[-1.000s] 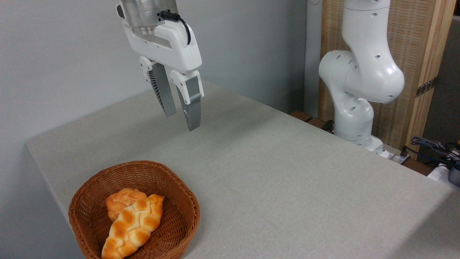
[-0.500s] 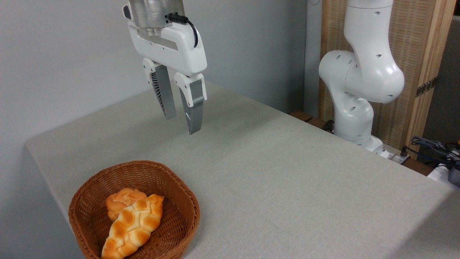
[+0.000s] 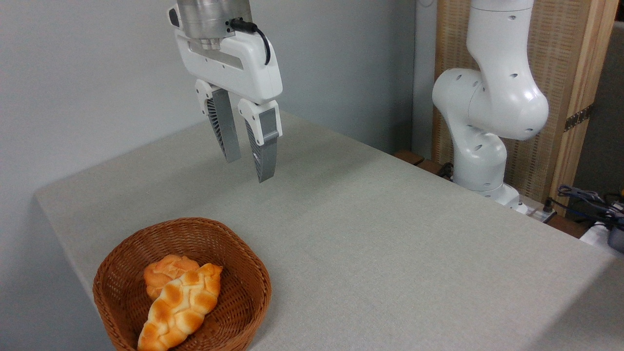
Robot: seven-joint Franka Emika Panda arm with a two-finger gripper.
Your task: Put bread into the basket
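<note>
The bread [image 3: 178, 307], a braided golden loaf with pale seams, lies inside the brown wicker basket [image 3: 243, 278] at the lower left, its narrow end toward the front rim. A small round orange bun [image 3: 165, 273] lies beside it in the basket, partly under the loaf. My gripper [image 3: 248, 168] hangs high above the table, behind and to the right of the basket, well apart from it. Its two grey fingers point down with a gap between them and hold nothing.
The grey table [image 3: 390, 243] stretches to the right and back. The arm's white base [image 3: 482, 146] stands at the table's far right edge, in front of a wooden panel. Cables [image 3: 585, 200] lie at the right border.
The gripper has barely moved. The loaf and the bun have not moved.
</note>
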